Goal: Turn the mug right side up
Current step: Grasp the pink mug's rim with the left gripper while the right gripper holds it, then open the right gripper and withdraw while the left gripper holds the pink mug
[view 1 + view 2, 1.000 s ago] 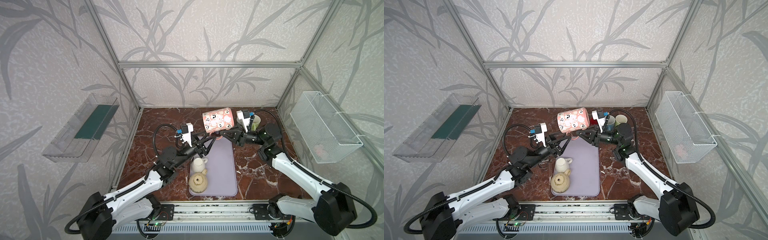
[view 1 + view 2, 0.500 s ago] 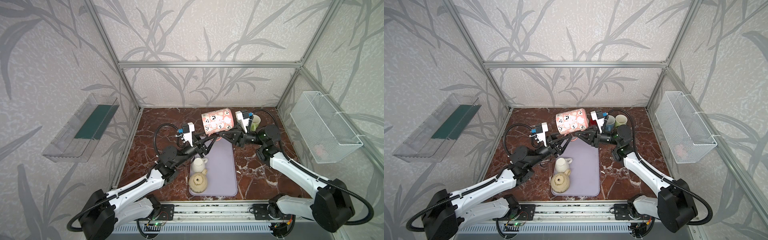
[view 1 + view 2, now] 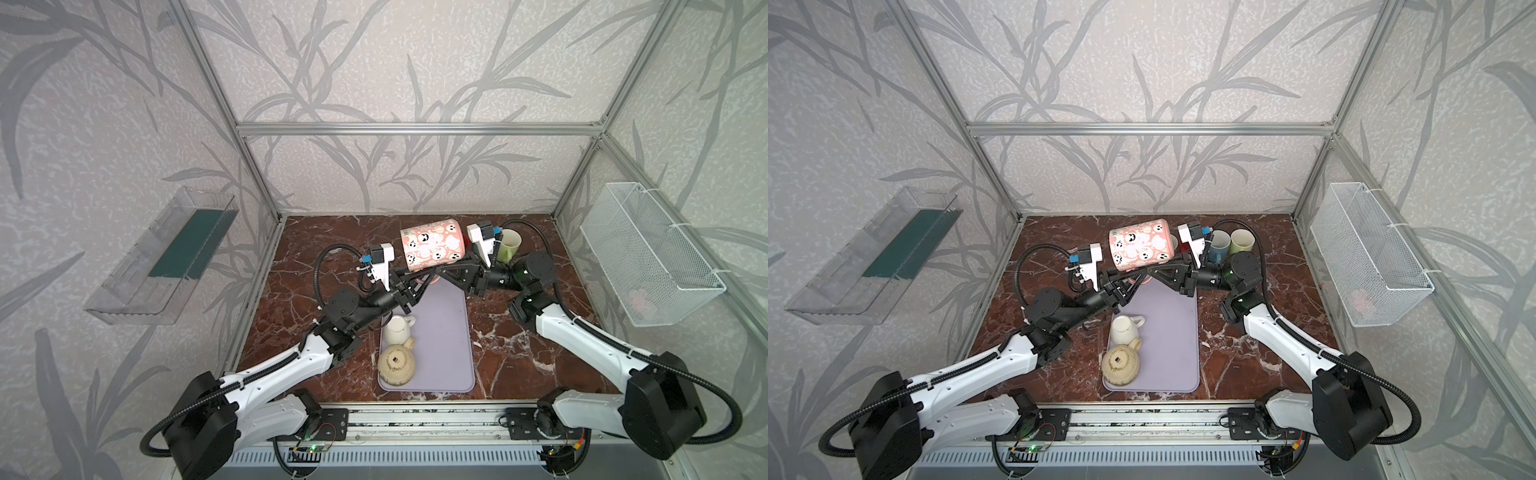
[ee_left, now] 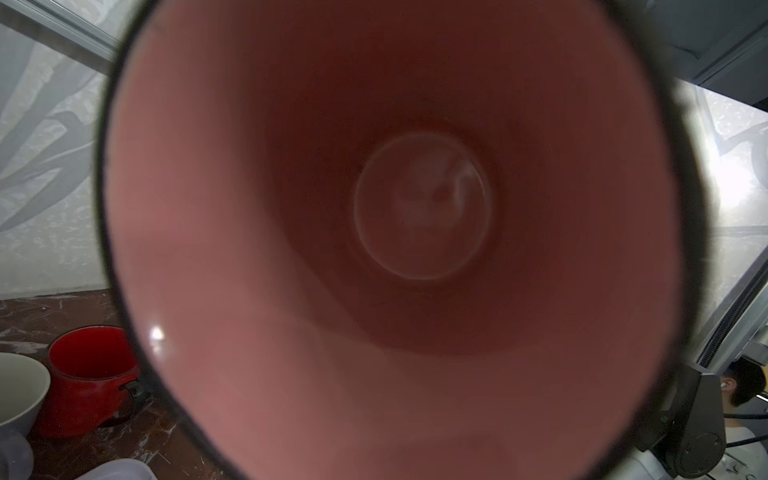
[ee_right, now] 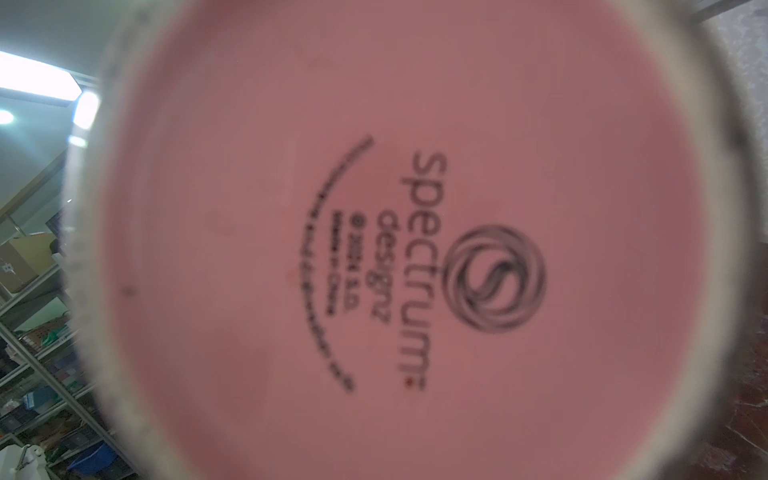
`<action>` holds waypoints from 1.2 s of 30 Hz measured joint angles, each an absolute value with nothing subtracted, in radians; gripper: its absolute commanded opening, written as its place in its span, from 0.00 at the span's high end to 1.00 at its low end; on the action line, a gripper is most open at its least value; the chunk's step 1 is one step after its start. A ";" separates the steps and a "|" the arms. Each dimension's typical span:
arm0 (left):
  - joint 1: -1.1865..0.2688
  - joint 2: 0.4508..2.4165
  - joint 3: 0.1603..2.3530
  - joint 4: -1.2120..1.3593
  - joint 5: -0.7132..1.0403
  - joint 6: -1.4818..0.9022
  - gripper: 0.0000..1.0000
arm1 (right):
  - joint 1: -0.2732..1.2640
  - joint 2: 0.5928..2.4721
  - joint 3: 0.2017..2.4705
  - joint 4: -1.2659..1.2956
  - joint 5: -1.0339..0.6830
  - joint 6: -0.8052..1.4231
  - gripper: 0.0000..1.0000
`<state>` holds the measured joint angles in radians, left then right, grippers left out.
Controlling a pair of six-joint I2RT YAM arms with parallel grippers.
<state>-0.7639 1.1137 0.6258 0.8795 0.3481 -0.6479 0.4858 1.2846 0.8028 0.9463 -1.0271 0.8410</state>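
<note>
A pink mug (image 3: 432,247) printed with ghost faces hangs on its side in the air above the far end of the mat, seen in both top views (image 3: 1140,245). My right gripper (image 3: 441,274) reaches under it from the right and is shut on the mug by its handle. The right wrist view is filled by the mug's printed base (image 5: 374,249). My left gripper (image 3: 415,281) comes up from the left, just below the mug's mouth. The left wrist view looks straight into the mug's pink inside (image 4: 374,249), which hides the left fingers.
A lilac mat (image 3: 440,345) carries a small white mug (image 3: 397,328) and a beige pot (image 3: 396,365), both upside down. A green cup (image 3: 509,245), a blue cup (image 3: 1219,245) and a red mug (image 4: 91,374) stand at the back. A wire basket (image 3: 648,253) hangs right, a clear tray (image 3: 166,257) left.
The left gripper has moved in closer under the mug's mouth and its jaws have drawn together. The mug stays aloft in the right gripper, barely shifted.
</note>
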 measured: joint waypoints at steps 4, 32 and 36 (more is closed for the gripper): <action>-0.760 1.110 0.626 0.877 0.354 -0.645 0.95 | 0.482 1.293 0.803 0.961 -1.025 0.850 1.00; -0.761 1.003 0.612 0.593 0.145 -0.601 1.00 | 0.411 1.285 0.684 0.894 -0.895 0.748 0.37; -0.761 0.965 0.616 0.467 0.091 -0.569 1.00 | 0.406 1.242 0.664 0.804 -0.821 0.691 0.37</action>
